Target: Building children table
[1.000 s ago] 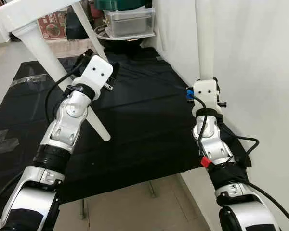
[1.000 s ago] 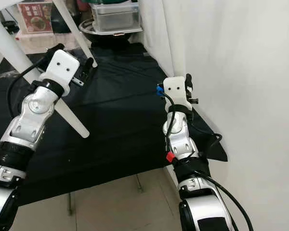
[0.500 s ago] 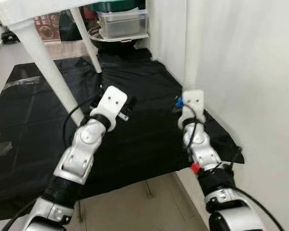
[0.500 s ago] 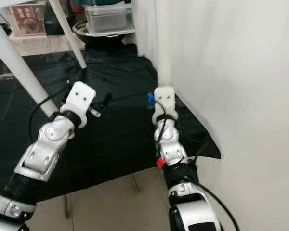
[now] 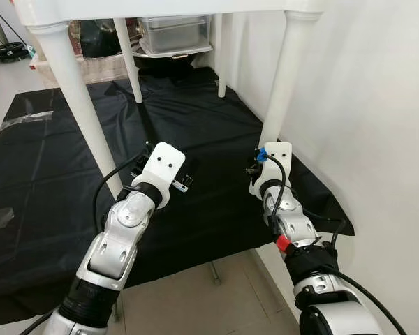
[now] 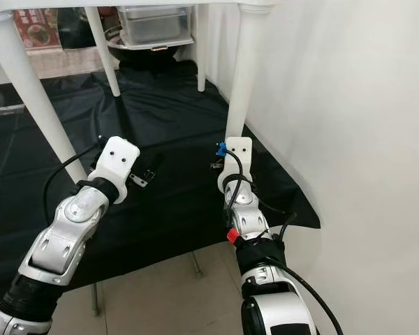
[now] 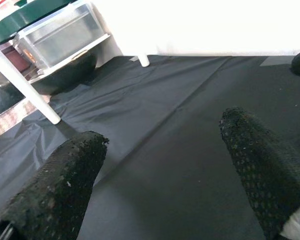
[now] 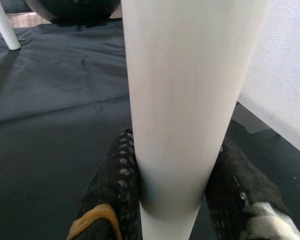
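Black floor sheet [image 5: 49, 174], right gripper [image 8: 176, 200] low, clamping table leg [image 8: 190, 100]

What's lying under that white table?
A black sheet covers the floor under the table, whose four legs stand on it. The right gripper clasps one leg. What's beneath the sheet is hidden.

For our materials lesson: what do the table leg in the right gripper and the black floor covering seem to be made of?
Table leg: probably moulded plastic or painted wood; smooth, evenly white, slight sheen, no grain. The right gripper grips it.
Floor sheet: apparently thin plastic film; it creases and catches the light.
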`<state>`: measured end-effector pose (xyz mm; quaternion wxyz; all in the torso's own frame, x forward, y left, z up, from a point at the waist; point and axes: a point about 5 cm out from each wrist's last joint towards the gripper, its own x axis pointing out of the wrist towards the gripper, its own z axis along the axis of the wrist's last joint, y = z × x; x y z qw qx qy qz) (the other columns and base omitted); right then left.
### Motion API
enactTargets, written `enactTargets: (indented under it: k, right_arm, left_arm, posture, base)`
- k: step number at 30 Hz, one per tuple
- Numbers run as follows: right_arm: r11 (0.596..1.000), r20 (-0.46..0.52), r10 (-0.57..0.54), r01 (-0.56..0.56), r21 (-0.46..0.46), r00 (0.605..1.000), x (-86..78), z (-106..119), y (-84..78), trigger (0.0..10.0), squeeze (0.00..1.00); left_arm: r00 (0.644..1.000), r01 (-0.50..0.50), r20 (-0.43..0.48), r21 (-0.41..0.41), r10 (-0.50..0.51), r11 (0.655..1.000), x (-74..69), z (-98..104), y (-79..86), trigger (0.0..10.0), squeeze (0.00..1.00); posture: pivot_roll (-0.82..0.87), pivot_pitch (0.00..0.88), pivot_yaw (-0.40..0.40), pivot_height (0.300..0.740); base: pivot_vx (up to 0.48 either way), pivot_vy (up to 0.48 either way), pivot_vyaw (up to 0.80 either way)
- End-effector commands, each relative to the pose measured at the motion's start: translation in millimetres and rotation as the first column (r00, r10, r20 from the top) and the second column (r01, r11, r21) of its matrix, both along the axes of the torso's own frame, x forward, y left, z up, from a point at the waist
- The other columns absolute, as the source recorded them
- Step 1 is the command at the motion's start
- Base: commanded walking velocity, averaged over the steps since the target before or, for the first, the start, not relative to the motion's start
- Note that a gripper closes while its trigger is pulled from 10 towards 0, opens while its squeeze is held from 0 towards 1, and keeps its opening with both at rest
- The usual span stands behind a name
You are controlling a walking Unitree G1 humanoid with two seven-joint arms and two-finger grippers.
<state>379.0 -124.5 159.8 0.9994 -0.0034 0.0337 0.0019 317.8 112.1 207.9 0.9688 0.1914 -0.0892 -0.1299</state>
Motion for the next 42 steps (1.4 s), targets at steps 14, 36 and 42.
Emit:
enactTargets:
  k: [14, 36, 42]
  right_arm:
    - [0.992, 0.103, 0.113, -0.117, 0.035, 0.988, -2.8, 17, 11.6, 10.0, 1.0]
    - [0.958, 0.156, 0.282, -0.286, 0.008, 0.947, -83.2, -16, -8.0, 10.0, 0.0]
    - [0.955, 0.103, 0.292, -0.295, 0.014, 0.951, -97.7, -31, -5.6, 10.0, 0.0]
  left_arm:
    - [0.997, -0.033, -0.072, -0.016, 0.032, 0.999, -15.2, -18, 3.2, 10.0, 0.28]
    - [0.992, -0.091, -0.093, -0.024, 0.088, 0.996, -64.1, -52, 16.3, 10.0, 0.0]
    - [0.979, -0.133, -0.167, -0.08, 0.118, 0.988, -89.3, -74, 18.7, 10.0, 0.0]
  posture:
    - [0.13, 0.068, -0.008, 0.74]
    - [0.1, 0.047, -0.011, 0.74]
    - [0.09, 0.026, -0.012, 0.74]
  base:
    - [0.0, 0.0, 0.0]
    - [0.0, 0.0, 0.0]
    - [0.0, 0.0, 0.0]
